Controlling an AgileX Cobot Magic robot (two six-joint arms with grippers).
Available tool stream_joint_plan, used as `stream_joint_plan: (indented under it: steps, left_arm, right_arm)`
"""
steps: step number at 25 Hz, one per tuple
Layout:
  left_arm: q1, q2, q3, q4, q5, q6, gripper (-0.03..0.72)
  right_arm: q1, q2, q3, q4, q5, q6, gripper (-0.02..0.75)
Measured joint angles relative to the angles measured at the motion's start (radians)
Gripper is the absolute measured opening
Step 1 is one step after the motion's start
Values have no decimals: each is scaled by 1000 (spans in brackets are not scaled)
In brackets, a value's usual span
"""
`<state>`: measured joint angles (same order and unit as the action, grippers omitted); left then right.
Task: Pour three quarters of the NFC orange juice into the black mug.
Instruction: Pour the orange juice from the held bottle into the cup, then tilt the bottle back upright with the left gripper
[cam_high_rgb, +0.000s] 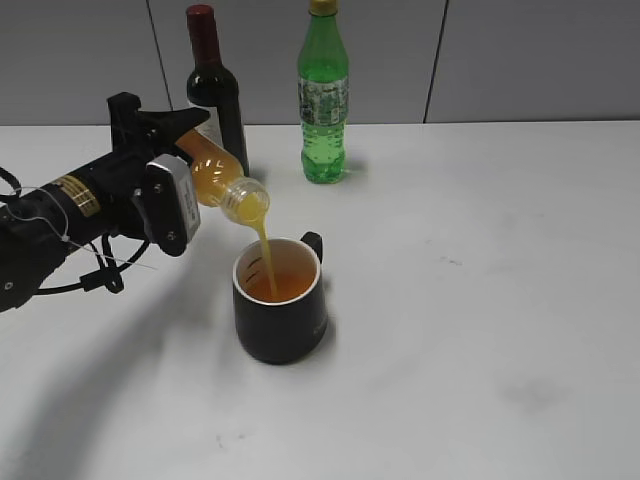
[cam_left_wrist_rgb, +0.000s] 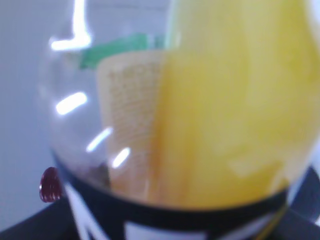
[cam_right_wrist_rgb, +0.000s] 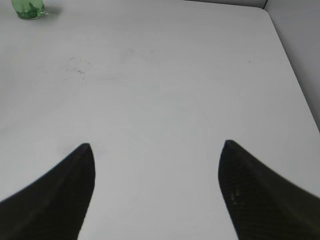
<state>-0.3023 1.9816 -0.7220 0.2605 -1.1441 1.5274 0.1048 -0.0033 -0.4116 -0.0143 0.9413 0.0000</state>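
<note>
Pour's well underway: the NFC orange juice (cam_high_rgb: 215, 172) is clamped and tipped by the left gripper (cam_high_rgb: 172, 185) over the black mug (cam_high_rgb: 281, 300), probably half filled, while the right gripper (cam_right_wrist_rgb: 156, 165) is spread, unused.

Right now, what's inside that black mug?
Orange juice: the black mug holds a pool of it against its pale inner wall, fed by a stream from the tilted NFC orange juice bottle in the left gripper. The liquid hides the mug's bottom.
</note>
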Motion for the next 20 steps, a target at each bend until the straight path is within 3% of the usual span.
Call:
stream_joint_plan:
  steps: [20]
  left_arm:
    - [0,0,0,5,2,47,465]
  right_arm:
    - [0,0,0,0,0,0,584]
